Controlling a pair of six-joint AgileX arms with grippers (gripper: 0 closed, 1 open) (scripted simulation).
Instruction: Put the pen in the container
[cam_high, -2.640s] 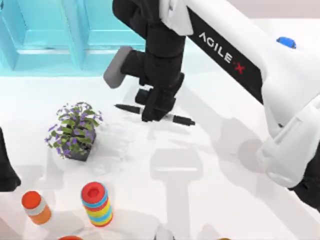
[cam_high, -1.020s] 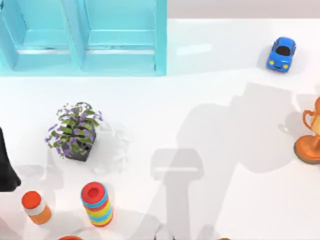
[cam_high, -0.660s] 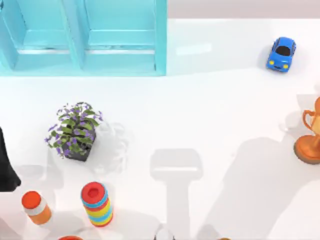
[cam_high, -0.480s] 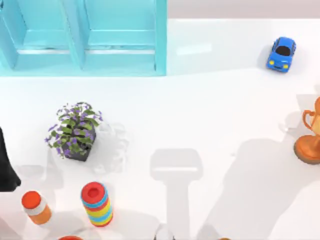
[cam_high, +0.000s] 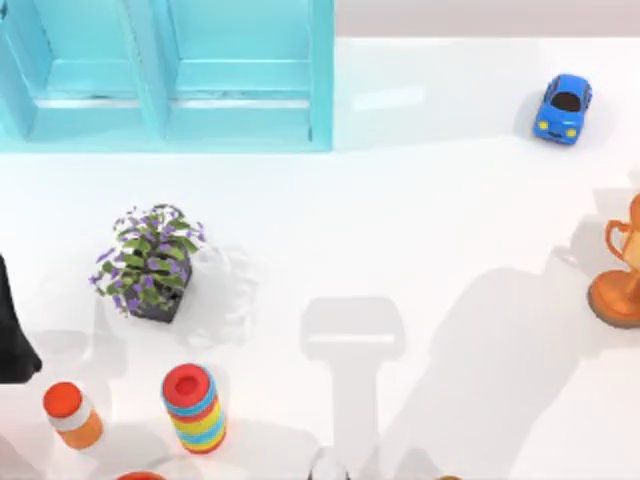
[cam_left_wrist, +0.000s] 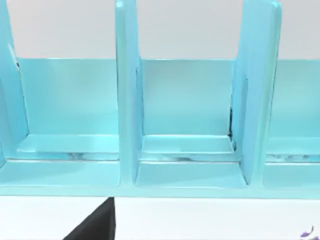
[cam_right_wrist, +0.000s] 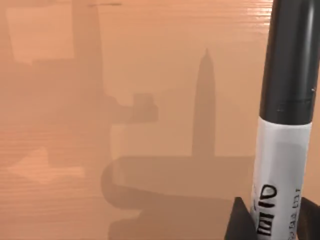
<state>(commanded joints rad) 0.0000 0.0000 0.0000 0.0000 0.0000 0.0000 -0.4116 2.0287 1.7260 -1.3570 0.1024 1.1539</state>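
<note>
Well clear of the turquoise container (cam_high: 165, 75), right pincer (cam_right_wrist: 272, 222) pinching the pen (cam_right_wrist: 282, 130); picked up, not yet dropped in; left pincer state unclear.

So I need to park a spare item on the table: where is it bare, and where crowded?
Bare: the wide white stretch between the purple-flowered potted plant, small blue toy car and bronze trophy. Crowded: the near-left corner around the rainbow ring stack and orange-capped bottle.
</note>
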